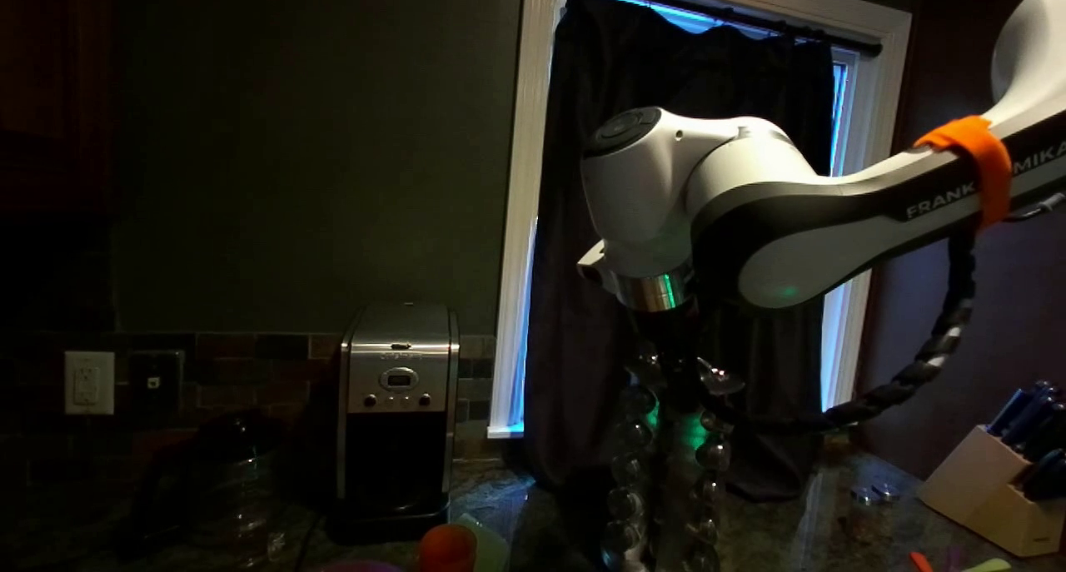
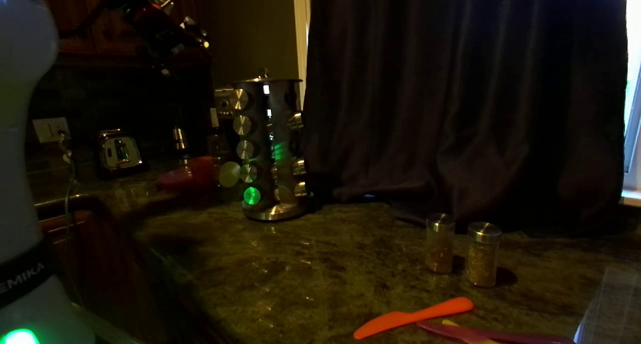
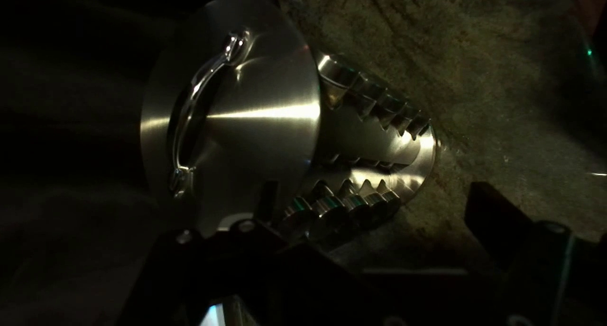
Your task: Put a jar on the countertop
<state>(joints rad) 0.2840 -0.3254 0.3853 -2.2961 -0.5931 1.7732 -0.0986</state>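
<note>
Fingers [image 3: 493,217] wide apart, seemingly empty in poor light; in the wrist view, upper row of jars [image 3: 367,86] on the rack [image 3: 265,141] at their gap's twelve o'clock, countertop [image 3: 469,55] at one.

Stone-like countertop [image 2: 325,269]; brushed-metal rack [image 3: 280,122]

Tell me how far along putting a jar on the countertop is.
Looks done: two jars stand upright on the countertop in an exterior view, though I can't tell who put them there. In hand: nothing; the gripper is open in the wrist view. Left, if another is wanted: probably pulling a racked jar from the metal rack.
</note>
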